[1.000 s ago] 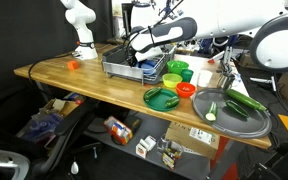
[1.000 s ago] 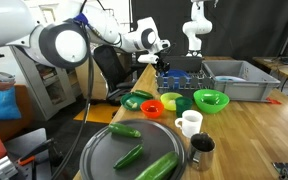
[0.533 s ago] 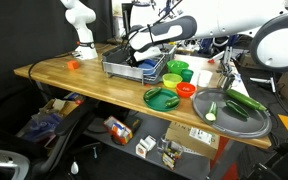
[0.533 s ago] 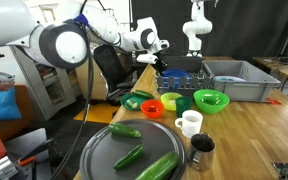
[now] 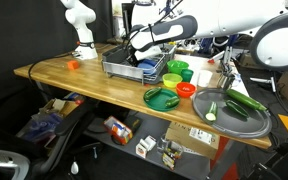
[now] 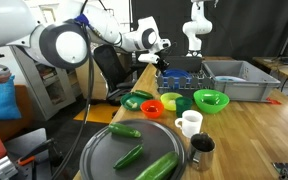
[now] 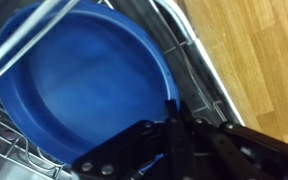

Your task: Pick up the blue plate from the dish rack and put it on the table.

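Observation:
In the wrist view the blue plate (image 7: 84,80) lies tilted inside the dish rack (image 7: 199,70), filling most of the frame. My gripper (image 7: 174,118) sits at the plate's lower right rim, its dark fingers closed together over the edge. In both exterior views the arm reaches down into the rack (image 5: 134,68) (image 6: 181,78), and the gripper (image 5: 137,56) (image 6: 162,62) is low inside it. A sliver of the plate (image 5: 147,70) shows between the wires. The wooden table (image 5: 74,80) carries the rack; bare wood (image 7: 254,50) shows beside it.
A green plate (image 5: 162,98), a red bowl (image 5: 186,89) and a green bowl (image 6: 211,99) stand close to the rack. A round grey tray (image 5: 234,112) holds cucumbers. A white mug (image 6: 190,123) and a grey bin (image 6: 234,78) are nearby. A second white arm (image 5: 81,25) stands behind.

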